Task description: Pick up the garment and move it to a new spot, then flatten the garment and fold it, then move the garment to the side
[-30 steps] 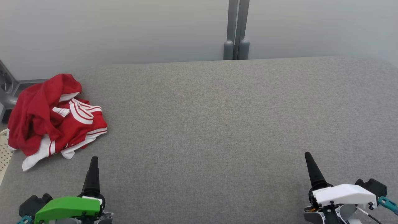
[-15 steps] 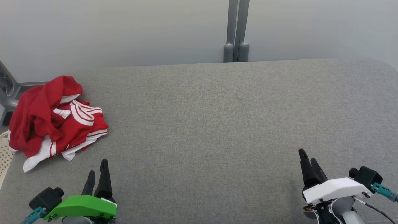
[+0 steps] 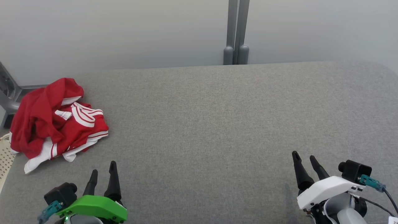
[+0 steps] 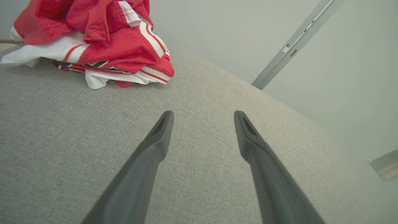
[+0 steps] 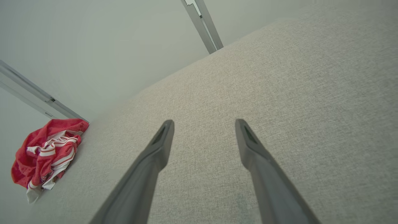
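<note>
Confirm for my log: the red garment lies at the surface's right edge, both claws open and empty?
No: the head view shows the garment at the left edge of the surface. The left claw and right claw are open and empty.

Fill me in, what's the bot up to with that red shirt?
Nothing is in hand yet. The red and white garment lies crumpled at the left edge of the grey padded surface. The left gripper is a little short of it, and the right gripper is over bare fabric on the far side. Both have their jaws open and empty. The pick-up has not begun, so moving, flattening and folding are all still to do.
</note>
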{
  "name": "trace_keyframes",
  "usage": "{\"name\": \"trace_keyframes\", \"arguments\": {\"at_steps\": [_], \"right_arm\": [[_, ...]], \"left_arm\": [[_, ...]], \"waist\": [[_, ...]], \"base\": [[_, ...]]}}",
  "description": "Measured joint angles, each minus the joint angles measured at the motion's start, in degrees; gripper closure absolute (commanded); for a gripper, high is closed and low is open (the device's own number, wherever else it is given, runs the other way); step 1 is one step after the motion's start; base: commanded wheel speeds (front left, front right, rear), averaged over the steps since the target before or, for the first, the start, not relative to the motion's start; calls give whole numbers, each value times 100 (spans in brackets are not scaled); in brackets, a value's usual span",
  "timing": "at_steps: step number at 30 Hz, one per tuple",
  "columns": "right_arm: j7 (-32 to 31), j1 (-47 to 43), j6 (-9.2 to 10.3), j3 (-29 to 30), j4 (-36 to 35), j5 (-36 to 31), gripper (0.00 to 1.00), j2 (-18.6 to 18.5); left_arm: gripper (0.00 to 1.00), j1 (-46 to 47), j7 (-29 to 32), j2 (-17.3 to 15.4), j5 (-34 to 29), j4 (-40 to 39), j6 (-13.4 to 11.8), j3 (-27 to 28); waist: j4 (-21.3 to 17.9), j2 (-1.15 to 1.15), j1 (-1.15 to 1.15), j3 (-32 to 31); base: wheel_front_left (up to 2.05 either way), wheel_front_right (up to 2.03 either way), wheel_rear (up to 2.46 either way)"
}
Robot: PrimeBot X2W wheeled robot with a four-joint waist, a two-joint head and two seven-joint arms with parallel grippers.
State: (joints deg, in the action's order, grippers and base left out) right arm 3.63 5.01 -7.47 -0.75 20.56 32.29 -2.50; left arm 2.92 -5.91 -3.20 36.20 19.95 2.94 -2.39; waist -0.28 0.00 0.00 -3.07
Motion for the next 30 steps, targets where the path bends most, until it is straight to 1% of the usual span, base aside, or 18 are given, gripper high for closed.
{"name": "trace_keyframes", "arguments": {"at_steps": [1,3,13,22,30], "right_arm": [[8,-3,0,4,-15,-188,0,-1],[25,-6,0,8,-23,-268,0,0],[49,-9,-1,2,-14,-1198,0,-5],[99,-1,-1,-129,47,-1656,0,-8],[162,7,-1,-146,135,-2079,0,-11]], "left_arm": [[0,7,-34,-9,-147,24,-36,-25],[0,7,-59,-14,-226,45,-44,-46],[0,41,-229,-111,-935,185,-92,-219],[0,118,-376,-165,-1437,256,-143,-287],[0,124,-486,-198,-1731,388,-142,-303]], "waist": [[0,0,0,-13],[0,0,0,-20],[14,0,0,-60],[24,0,0,-85],[21,0,0,-116]], "base": [[0,0,0],[0,0,0],[0,0,0],[0,0,0],[0,0,0]]}}
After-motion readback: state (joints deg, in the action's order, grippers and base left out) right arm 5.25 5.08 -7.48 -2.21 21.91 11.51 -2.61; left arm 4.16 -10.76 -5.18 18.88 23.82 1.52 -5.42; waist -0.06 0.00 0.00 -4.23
